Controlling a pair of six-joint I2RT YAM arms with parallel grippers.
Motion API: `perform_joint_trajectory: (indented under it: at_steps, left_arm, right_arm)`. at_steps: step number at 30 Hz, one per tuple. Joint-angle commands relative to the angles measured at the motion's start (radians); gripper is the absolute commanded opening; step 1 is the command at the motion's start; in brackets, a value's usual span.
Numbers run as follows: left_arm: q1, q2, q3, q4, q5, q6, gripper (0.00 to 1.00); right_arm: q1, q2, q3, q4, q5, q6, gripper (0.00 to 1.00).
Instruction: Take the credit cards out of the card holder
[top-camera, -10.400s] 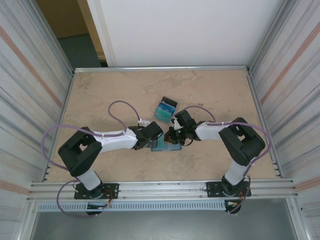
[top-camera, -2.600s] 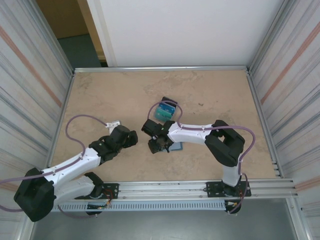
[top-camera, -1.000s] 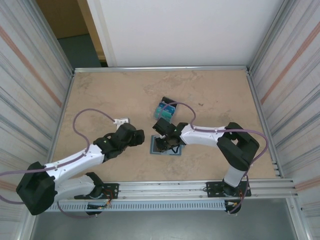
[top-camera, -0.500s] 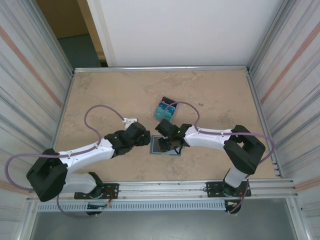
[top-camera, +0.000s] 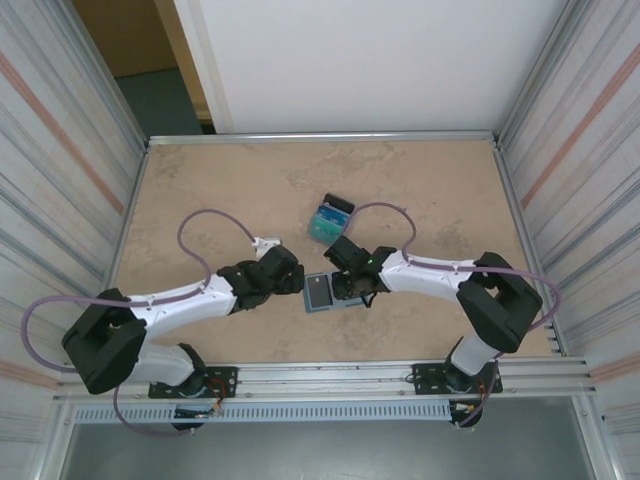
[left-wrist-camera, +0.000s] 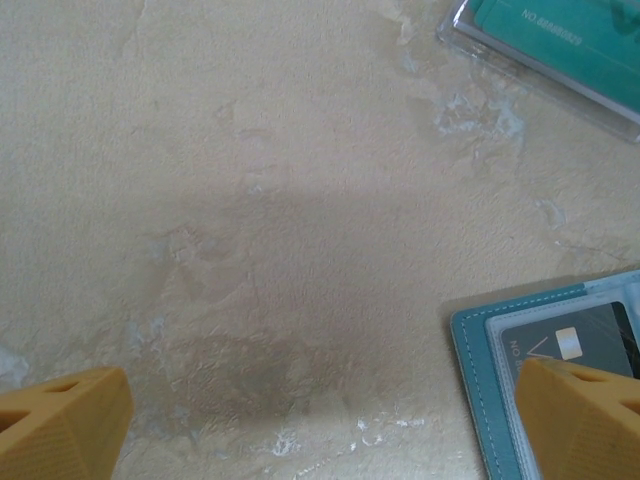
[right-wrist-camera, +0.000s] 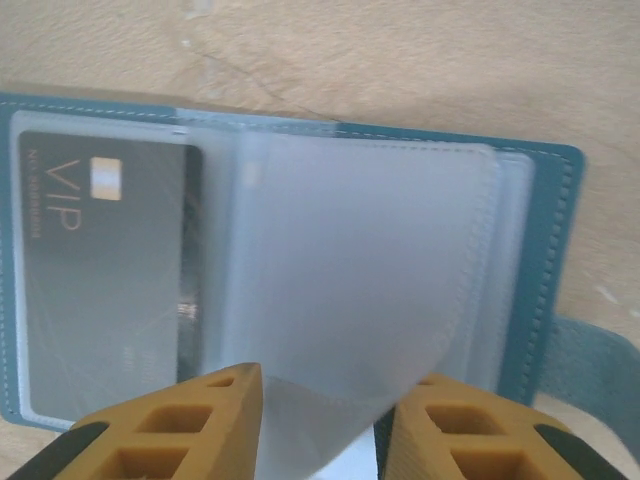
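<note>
Beige mottled tabletop (top-camera: 230, 180) is enclosed by ribbed metal panels (top-camera: 60, 150); left gripper (left-wrist-camera: 320, 420) is spread wide; right gripper (right-wrist-camera: 322, 400) is parted astride a clear plastic sleeve (right-wrist-camera: 350, 280).

The top camera looks steeply down from above and behind the arm bases (top-camera: 190, 380), far enough away to take in the whole tabletop (top-camera: 200, 180). The left wrist camera faces down at the tabletop from close by, with the left hand's (left-wrist-camera: 320, 425) orange fingertips (left-wrist-camera: 60, 425) at its bottom corners. The right wrist camera sits nearer still, directly over the open card holder (right-wrist-camera: 548, 260). All three views share that card holder; the left wrist view catches just its corner, at lower right.
</note>
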Motion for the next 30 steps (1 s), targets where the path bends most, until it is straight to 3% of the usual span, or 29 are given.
perform_joint_trajectory:
  at_steps: [1,13,19,30]
  left_arm:
    - [-0.012,0.017,0.035,-0.022,-0.024,0.022,0.99]
    - [-0.076,0.083,0.079,-0.066,-0.069,0.059,0.99]
    - [-0.090,0.115,0.071,-0.060,-0.045,0.020,0.99]
    - [-0.090,0.188,0.069,-0.023,-0.005,0.006,0.99]
  right_arm:
    - [-0.026,-0.049,-0.025,-0.018,0.020,0.026,0.35]
    - [-0.096,-0.222,-0.064,-0.039,0.006,0.050,0.30]
    - [-0.154,-0.309,-0.075,-0.029,-0.090,0.059,0.29]
    - [-0.172,-0.145,-0.014,0.035,-0.331,0.068,0.22]
